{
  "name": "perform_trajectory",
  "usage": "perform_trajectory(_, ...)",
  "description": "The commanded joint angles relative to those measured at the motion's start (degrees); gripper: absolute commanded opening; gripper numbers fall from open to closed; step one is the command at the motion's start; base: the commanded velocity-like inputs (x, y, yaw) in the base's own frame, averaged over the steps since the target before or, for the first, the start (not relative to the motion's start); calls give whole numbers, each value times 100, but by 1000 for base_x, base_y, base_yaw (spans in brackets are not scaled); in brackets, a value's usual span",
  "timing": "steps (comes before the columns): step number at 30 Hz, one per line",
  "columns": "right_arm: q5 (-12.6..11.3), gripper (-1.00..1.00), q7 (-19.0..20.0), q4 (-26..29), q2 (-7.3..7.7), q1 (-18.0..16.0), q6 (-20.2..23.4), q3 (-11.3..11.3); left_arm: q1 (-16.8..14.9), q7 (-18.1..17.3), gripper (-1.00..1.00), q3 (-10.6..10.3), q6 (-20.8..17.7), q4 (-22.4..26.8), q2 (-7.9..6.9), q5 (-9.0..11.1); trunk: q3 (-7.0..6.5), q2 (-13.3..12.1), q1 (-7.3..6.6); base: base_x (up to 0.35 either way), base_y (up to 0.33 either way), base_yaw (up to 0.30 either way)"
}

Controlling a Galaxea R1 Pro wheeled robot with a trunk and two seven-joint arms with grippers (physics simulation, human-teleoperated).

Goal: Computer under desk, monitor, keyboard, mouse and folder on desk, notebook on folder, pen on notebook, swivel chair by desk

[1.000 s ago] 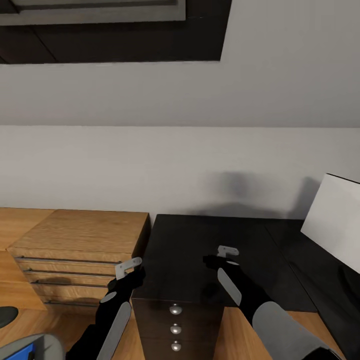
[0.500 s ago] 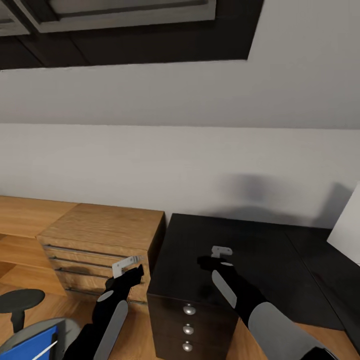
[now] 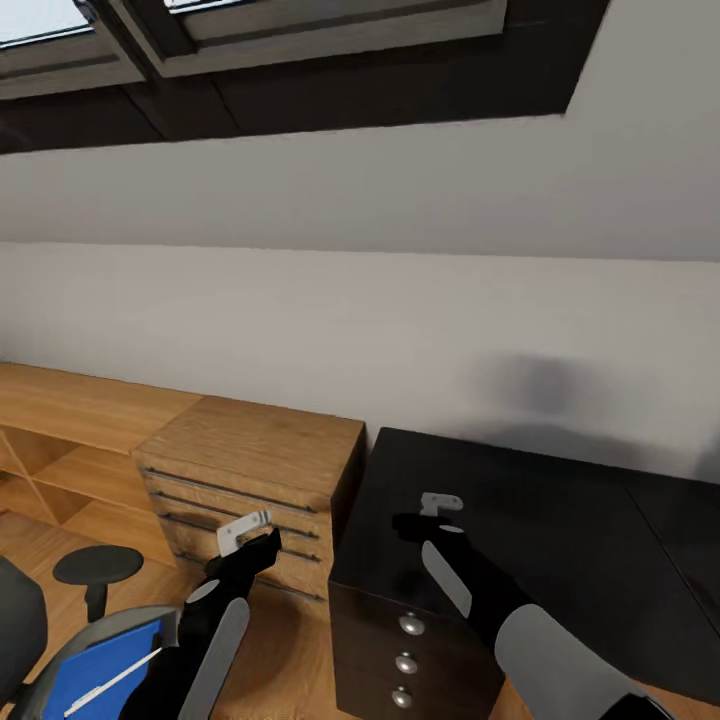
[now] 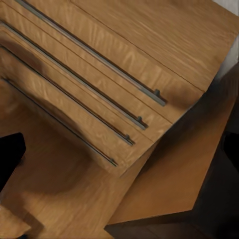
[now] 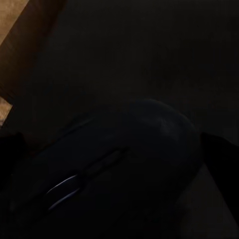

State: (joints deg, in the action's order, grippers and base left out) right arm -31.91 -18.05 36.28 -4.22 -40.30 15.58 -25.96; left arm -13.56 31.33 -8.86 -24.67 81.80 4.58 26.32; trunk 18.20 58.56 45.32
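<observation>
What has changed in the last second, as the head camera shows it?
The camera swung left: the white monitor back left the view at the right, and the grey swivel chair, carrying the bright blue folder and thin white pen, came in at lower left. The right gripper stays over the glossy black desk with the black mouse between its fingers.

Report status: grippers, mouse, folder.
Right gripper over desk, mouse between its fingers. Left gripper by dresser. Folder on chair.
</observation>
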Motion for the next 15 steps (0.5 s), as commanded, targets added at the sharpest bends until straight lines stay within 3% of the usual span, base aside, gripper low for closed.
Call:
perform_trajectory(1, -52, -100, -41, 12, 5, -4, 16, -29, -6, 49, 100, -8, -12, 7, 1, 49, 7, 5, 1, 0, 0, 259)
perform_trajectory(9, -53, -100, -45, 3, 0, -4, 12, -28, -6, 49, 100, -19, -11, 3, 16, 49, 7, 5, 1, 0, 0, 266)
perform_trajectory(13, -56, -100, -42, 5, 0, -4, 15, -24, -6, 45, 100, -51, -11, -2, 38, 52, 7, 5, 1, 0, 0, 121)
perform_trajectory(15, -53, -100, -35, 2, 0, -4, 15, -23, -6, 43, 100, -259, -7, -12, 58, 56, 7, 5, 1, 0, 0, 25)
